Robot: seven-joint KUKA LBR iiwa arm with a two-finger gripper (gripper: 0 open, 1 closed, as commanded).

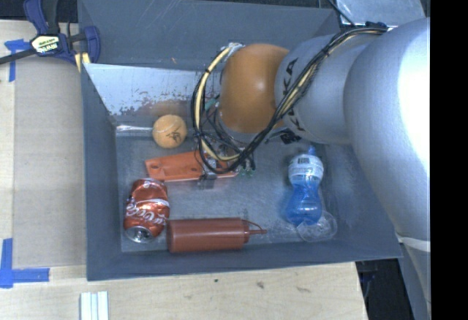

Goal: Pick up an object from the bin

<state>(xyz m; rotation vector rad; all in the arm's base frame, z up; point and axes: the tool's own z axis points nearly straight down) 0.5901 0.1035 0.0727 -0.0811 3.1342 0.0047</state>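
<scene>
The gripper (209, 172) sits at the right end of a flat orange piece (172, 166), which lies mid-bin (102, 187) just below a tan ball (169, 130). Whether the gripper is open or closed cannot be told.

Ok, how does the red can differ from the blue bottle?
The red can is opaque and dented; the blue bottle is see-through plastic with a white label. The red can lies at the lower left, beside the brown squeeze bottle; the blue bottle lies at the right, apart from it. Both lie on their sides.
</scene>
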